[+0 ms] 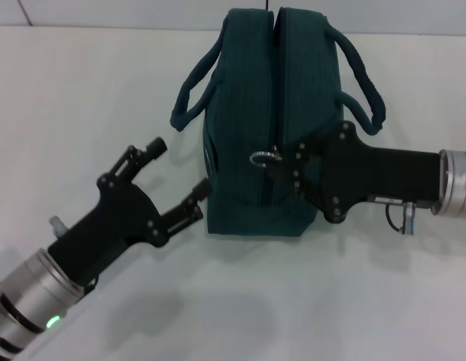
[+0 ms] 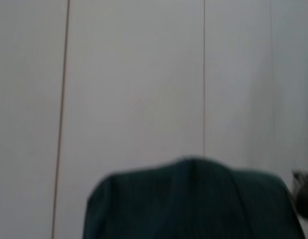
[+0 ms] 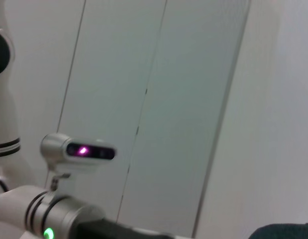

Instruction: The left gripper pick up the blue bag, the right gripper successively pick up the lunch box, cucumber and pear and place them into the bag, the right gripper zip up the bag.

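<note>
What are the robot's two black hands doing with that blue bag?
The right gripper is partway down the blue bag, right at the metal ring pull of the zipper. Whether it is pinching the ring cannot be seen. The left gripper is open beside the bag, its lower fingertip close to the bag's side, holding nothing. The lunch box, cucumber and pear are not in sight.

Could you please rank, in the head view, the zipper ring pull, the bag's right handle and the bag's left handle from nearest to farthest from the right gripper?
1. Zipper ring pull: right at the right gripper fingertips, mid-bag.
2. Right handle: behind the gripper, on the robot's right.
3. Left handle: across the blue bag, on the robot's left.
</note>
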Tool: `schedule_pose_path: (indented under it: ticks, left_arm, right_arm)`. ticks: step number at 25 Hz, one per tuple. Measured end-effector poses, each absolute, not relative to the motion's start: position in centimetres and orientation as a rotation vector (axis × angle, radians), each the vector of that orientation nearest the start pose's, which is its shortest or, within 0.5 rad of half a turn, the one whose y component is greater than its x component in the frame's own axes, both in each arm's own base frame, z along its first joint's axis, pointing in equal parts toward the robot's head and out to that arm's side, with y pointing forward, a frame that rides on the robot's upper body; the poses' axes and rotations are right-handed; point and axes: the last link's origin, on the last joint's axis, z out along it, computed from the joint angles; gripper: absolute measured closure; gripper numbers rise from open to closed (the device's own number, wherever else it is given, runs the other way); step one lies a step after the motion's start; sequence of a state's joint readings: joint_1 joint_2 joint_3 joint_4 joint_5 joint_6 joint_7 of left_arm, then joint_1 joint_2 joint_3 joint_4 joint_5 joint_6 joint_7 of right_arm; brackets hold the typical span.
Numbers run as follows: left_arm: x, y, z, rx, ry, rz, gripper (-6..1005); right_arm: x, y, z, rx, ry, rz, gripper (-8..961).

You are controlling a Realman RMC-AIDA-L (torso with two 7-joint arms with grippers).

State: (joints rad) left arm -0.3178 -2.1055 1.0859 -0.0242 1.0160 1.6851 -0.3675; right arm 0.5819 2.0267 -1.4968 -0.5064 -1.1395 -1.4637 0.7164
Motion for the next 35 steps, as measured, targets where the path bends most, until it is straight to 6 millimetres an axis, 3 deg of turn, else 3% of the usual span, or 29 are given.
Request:
schedule_pose_path:
  ticks: [5,10,23,35]
  left_arm:
    - [-29.8,21.8,-6.6,-2.220,-0.344,-1.024,140]
    - [-29.3,22.6,-7.8,-2.329,-0.320,-0.984,142]
    - [-28.5,23.8,-8.0,-2.345,-0.284,-0.985,147]
    - [-27.9,24.5,-8.3,-2.373,-0.186,-0.951,624]
  right_arm:
    - [18.0,32.6,-4.8,-2.671,-0.286,1.043,946]
    - [18.0,32.7,-4.6,-2.649,-0.259,1.066,946]
    - [18.7,32.3,-4.4,-2.635,-0.137,1.129,945]
    - [19.2,31.9,-4.6,-2.702,0.118,1.181,944]
